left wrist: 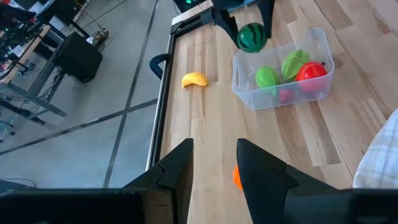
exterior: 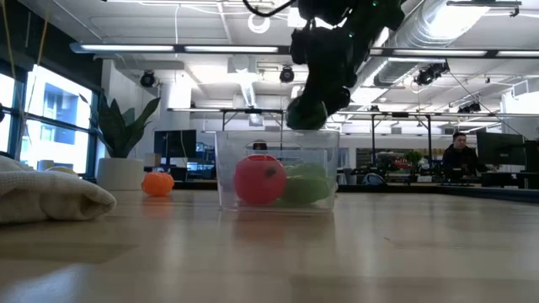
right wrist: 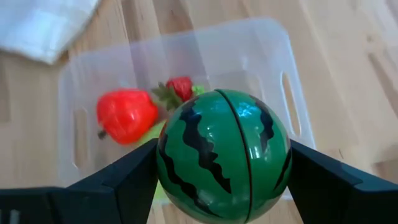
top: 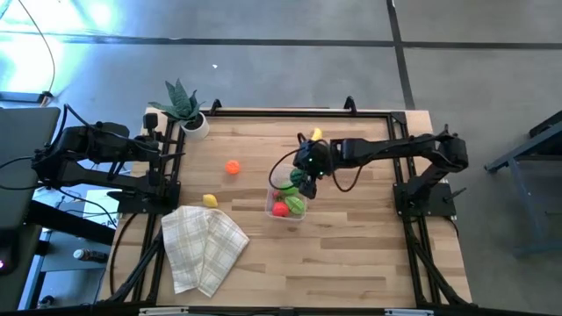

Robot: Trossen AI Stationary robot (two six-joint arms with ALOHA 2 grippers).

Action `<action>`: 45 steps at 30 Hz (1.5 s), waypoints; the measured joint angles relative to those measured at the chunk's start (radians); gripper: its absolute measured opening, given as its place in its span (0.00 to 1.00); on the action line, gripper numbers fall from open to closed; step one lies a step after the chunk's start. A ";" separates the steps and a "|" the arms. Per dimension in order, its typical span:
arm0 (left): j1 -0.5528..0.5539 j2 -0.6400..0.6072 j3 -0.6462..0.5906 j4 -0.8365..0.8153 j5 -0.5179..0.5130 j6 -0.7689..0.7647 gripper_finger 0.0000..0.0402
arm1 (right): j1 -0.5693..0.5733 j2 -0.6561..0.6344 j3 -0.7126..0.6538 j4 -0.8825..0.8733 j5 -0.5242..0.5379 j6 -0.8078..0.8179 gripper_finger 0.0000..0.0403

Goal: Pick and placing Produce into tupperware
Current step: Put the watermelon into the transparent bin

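Two dark fingers of the right gripper [right wrist: 221,171] clamp a glossy dark-striped green plastic watermelon ball [right wrist: 224,154], held just above the clear rectangular plastic tub [top: 271,198]. Inside the tub: smooth red tomato [right wrist: 126,115], small strawberry [right wrist: 180,88], light green pieces [left wrist: 267,78]. Beside the tub on the wooden worktop [top: 351,254]: orange fruit [top: 232,167], yellow lemon [top: 210,201], yellow banana [left wrist: 194,79]. Left gripper [left wrist: 213,163] parked well away from the tub, part-open, empty.

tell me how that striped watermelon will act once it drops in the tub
The watermelon is a smooth ball, so it will likely roll until the fruit already in the tub stops it. It looks like hard, light plastic, so probably a small bounce. The right gripper holds it only by its sides.
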 joint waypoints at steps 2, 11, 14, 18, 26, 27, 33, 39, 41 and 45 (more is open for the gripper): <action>0.000 0.000 0.000 0.000 0.000 0.000 0.28 | 0.002 0.013 0.000 -0.014 0.000 -0.014 0.71; 0.000 0.000 0.000 0.000 0.000 0.000 0.28 | 0.033 0.047 -0.001 -0.047 0.002 -0.091 0.71; 0.000 0.000 0.000 0.000 0.000 0.000 0.28 | 0.046 0.066 -0.001 -0.050 0.002 -0.106 0.71; 0.000 0.000 0.000 0.000 0.000 0.000 0.28 | 0.054 0.086 -0.001 -0.045 0.002 -0.121 0.71; 0.000 0.000 0.000 0.000 0.000 0.000 0.28 | 0.053 0.126 -0.001 -0.005 -0.004 -0.156 0.71; 0.000 0.000 0.000 0.000 0.000 0.000 0.28 | 0.053 0.131 -0.001 -0.003 -0.011 -0.158 0.71; 0.000 0.000 0.000 0.000 0.000 0.000 0.28 | 0.054 0.136 -0.001 0.019 -0.019 -0.184 0.71; 0.000 0.000 0.000 0.000 0.000 0.000 0.28 | 0.054 0.136 -0.001 0.023 -0.024 -0.219 0.71; 0.000 0.000 0.000 0.000 0.000 0.000 0.28 | 0.054 0.136 -0.001 0.023 -0.044 -0.225 0.71; 0.000 0.000 0.000 0.000 0.000 0.000 0.28 | 0.054 0.161 -0.002 0.013 -0.058 -0.243 0.71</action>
